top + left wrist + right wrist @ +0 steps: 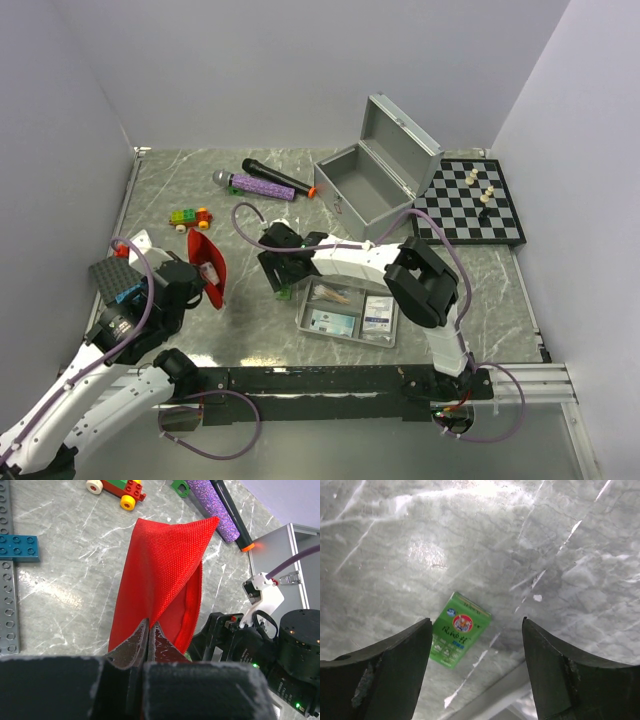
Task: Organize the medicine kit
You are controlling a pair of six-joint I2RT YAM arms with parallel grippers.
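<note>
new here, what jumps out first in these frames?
The red pouch, pinched in the shut left pincer on the left side of the table. Next, the silver case at the back centre with its lid up. Then the right pincer, open above a small green packet lying flat on the tabletop.

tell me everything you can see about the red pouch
The red pouch is coarse woven fabric, nylon-like, with a stitched edge along its gaping open side. The shut left gripper pinches it at one edge, so it stands on edge, spread into a wedge over the marble table, left of the grey divided tray. A bit of white shows inside its open mouth in the top view. Whether its far end touches the table is unclear.
</note>
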